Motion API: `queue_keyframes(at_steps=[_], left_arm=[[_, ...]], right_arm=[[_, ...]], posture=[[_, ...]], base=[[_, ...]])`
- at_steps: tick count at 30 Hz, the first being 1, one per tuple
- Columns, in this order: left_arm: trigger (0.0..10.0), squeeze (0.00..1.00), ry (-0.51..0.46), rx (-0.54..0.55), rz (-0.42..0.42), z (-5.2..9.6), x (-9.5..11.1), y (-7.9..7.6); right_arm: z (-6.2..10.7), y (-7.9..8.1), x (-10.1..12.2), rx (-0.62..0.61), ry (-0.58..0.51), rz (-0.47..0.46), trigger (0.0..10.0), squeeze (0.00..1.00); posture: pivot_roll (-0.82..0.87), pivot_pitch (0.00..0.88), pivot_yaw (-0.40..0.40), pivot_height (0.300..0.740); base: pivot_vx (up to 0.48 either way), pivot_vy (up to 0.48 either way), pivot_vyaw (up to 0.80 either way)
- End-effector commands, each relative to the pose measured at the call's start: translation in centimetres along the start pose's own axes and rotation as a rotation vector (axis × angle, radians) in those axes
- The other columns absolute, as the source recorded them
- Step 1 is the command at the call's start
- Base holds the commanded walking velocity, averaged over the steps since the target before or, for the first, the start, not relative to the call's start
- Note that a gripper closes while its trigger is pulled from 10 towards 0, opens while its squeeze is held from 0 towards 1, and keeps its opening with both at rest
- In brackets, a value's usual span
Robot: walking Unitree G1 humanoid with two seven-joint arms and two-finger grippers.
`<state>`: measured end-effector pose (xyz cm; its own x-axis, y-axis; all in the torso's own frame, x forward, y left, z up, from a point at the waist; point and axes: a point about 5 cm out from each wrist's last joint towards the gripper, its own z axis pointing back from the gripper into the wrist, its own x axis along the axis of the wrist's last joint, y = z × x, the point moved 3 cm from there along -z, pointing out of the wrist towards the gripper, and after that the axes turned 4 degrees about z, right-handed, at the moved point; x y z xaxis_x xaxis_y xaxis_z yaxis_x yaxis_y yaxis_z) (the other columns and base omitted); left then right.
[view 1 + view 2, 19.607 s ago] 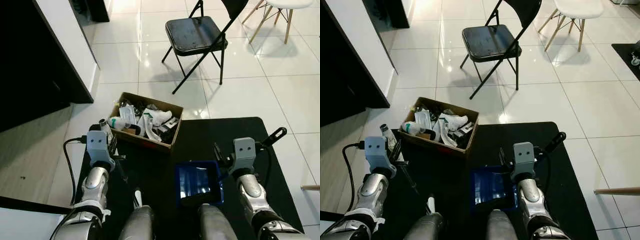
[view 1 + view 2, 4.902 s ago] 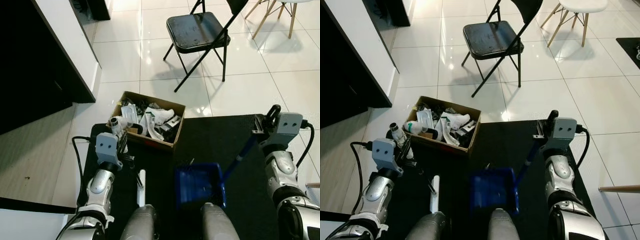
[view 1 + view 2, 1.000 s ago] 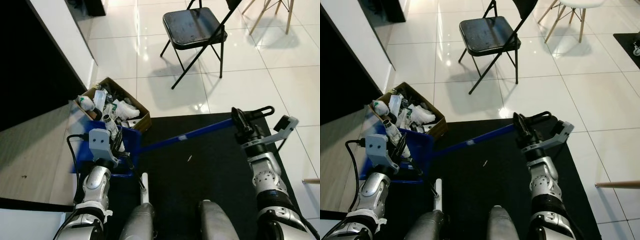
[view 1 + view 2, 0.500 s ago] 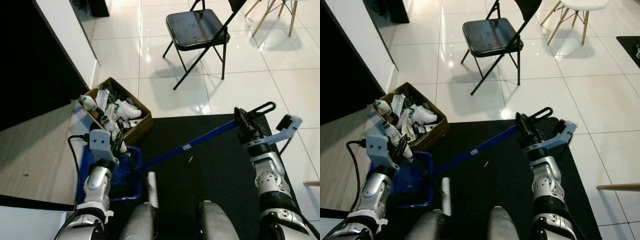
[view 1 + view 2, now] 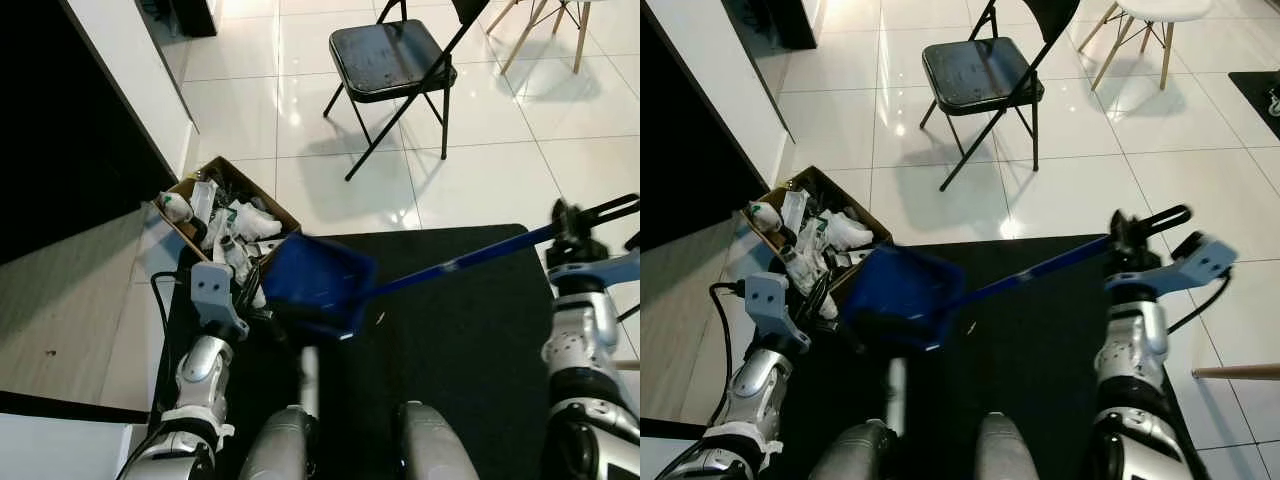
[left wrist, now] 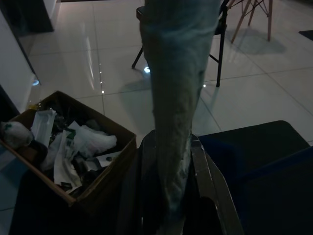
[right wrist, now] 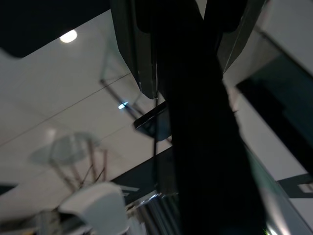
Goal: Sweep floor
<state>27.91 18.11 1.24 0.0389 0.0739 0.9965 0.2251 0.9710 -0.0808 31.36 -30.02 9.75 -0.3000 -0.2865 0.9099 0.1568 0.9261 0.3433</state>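
- My right gripper (image 5: 1127, 238) is out to my right, at the edge of the black mat (image 5: 450, 330), clamped around the top of the dustpan's blue handle (image 5: 455, 264); in the right wrist view the dark handle (image 7: 205, 127) runs between my two fingers (image 7: 134, 46).
- The handle slopes down and across to my left, ending at the blue dustpan (image 5: 315, 283).
- The dustpan is lifted off the mat and tipped, just beside the near corner of the cardboard box (image 5: 283, 212); whether it touches the box I cannot tell.
- The box sits on the white tile floor (image 5: 480, 170) at the mat's left corner, full of crumpled paper and packaging (image 5: 830, 232).
- My left gripper (image 5: 243, 292) is low on my left, next to the box, closed on the pale handle of the brush (image 6: 176, 98); in the left wrist view that handle stands up between my fingers (image 6: 208, 181).
- The brush's white stick-like head is by my left leg.
- A small pale scrap (image 5: 379, 319) lies on the mat under the handle.
- A black folding chair (image 5: 395, 60) stands on the tiles beyond the mat, well apart from the box.
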Motion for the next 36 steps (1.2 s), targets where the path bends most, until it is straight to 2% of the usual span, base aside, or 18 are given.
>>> queue_keyframes(at_steps=[1, 2, 3, 5, 6, 7, 9, 12, 16, 21, 25, 27, 29, 32, 34, 36], left_arm=[[10.0, 0.0, -0.018, -0.035, -0.011, -0.1, 0.4, -0.3], [10.0, 0.0, -0.018, -0.03, -0.014, 0.2, 0.3, -0.1], [10.0, 0.0, -0.028, 0.016, -0.042, 1.0, 0.5, 1.2], [10.0, 0.0, -0.028, 0.016, -0.042, 1.0, 0.5, 1.2], [10.0, 0.0, -0.029, 0.043, -0.053, 1.3, 0.6, 1.8], [10.0, 0.0, -0.029, 0.043, -0.053, 1.3, 0.6, 1.8], [10.0, 0.0, -0.015, 0.111, -0.067, 1.8, 0.6, 3.5], [10.0, 0.0, -0.017, 0.13, -0.069, 1.7, 0.8, 4.0], [10.0, 0.0, -0.019, 0.133, -0.072, 1.5, 0.9, 4.0], [10.0, 0.0, -0.051, 0.127, -0.087, 0.3, 1.9, 3.7], [10.0, 0.0, -0.039, 0.137, -0.097, 0.1, 1.9, 3.8], [10.0, 0.0, -0.017, 0.141, -0.101, 0.1, 1.7, 3.9], [10.0, 0.0, 0.027, 0.167, -0.102, 0.2, 0.9, 4.0], [10.0, 0.0, 0.027, 0.167, -0.102, 0.2, 0.9, 4.0], [10.0, 0.0, 0.038, 0.198, -0.088, 0.2, 0.7, 4.0], [10.0, 0.0, 0.038, 0.198, -0.088, 0.2, 0.7, 4.0]], right_arm=[[-0.5, 0.3, 0.3, -0.016, -0.036, -0.048, 10.0, 0.0], [-0.5, 0.0, 0.6, -0.025, -0.044, -0.034, 10.0, 0.0], [-0.2, -0.7, 0.9, -0.038, -0.045, -0.002, 10.0, 0.0], [-0.2, -0.7, 0.9, -0.038, -0.045, -0.002, 10.0, 0.0], [0.0, -0.9, 0.9, -0.04, -0.041, 0.01, 10.0, 0.0], [0.0, -0.9, 0.9, -0.04, -0.041, 0.01, 10.0, 0.0], [0.9, -1.1, -0.1, -0.024, 0.0, 0.029, 10.0, 0.0], [1.3, -0.9, -0.7, -0.006, 0.022, 0.031, 10.0, 0.0], [1.7, -0.6, -1.3, 0.015, 0.043, 0.027, 10.0, 0.0], [2.7, 0.3, -2.8, 0.048, 0.082, -0.015, 10.0, 0.0], [3.0, 0.5, -3.2, 0.05, 0.093, -0.02, 10.0, 0.0], [3.3, 0.6, -3.6, 0.051, 0.106, -0.016, 10.0, 0.0], [3.5, 0.9, -4.6, 0.058, 0.163, 0.017, 10.0, 0.0], [3.5, 0.9, -4.6, 0.058, 0.163, 0.017, 10.0, 0.0], [3.8, 1.1, -5.6, 0.07, 0.232, 0.054, 10.0, 0.0], [3.8, 1.1, -5.6, 0.07, 0.232, 0.054, 10.0, 0.0]], posture=[[0.0, 0.095, 0.025, 0.74], [-0.01, 0.109, 0.026, 0.74], [0.0, 0.108, 0.024, 0.74], [0.0, 0.108, 0.024, 0.74], [-0.01, 0.11, 0.024, 0.74], [-0.01, 0.11, 0.024, 0.74], [0.0, 0.109, 0.024, 0.74], [-0.01, 0.109, 0.028, 0.74], [0.0, 0.102, 0.028, 0.74], [0.0, 0.085, 0.027, 0.74], [0.0, 0.083, 0.028, 0.74], [0.0, 0.079, 0.028, 0.74], [-0.01, 0.057, 0.021, 0.74], [-0.01, 0.057, 0.021, 0.74], [-0.01, 0.055, 0.016, 0.74], [-0.01, 0.055, 0.016, 0.74]], base=[[0.0, 0.0, 0.0], [0.0, 0.0, 0.0], [0.0, 0.0, 0.0], [0.0, 0.0, 0.0], [0.0, 0.0, 0.0], [0.0, 0.0, 0.0], [0.0, 0.0, 0.0], [0.0, 0.0, 0.0], [0.0, 0.0, 0.0], [0.0, 0.0, 0.0], [0.0, 0.0, 0.0], [0.0, 0.0, 0.0], [0.0, 0.0, 0.0], [0.0, 0.0, 0.0], [0.0, 0.0, 0.0], [0.0, 0.0, 0.0]])
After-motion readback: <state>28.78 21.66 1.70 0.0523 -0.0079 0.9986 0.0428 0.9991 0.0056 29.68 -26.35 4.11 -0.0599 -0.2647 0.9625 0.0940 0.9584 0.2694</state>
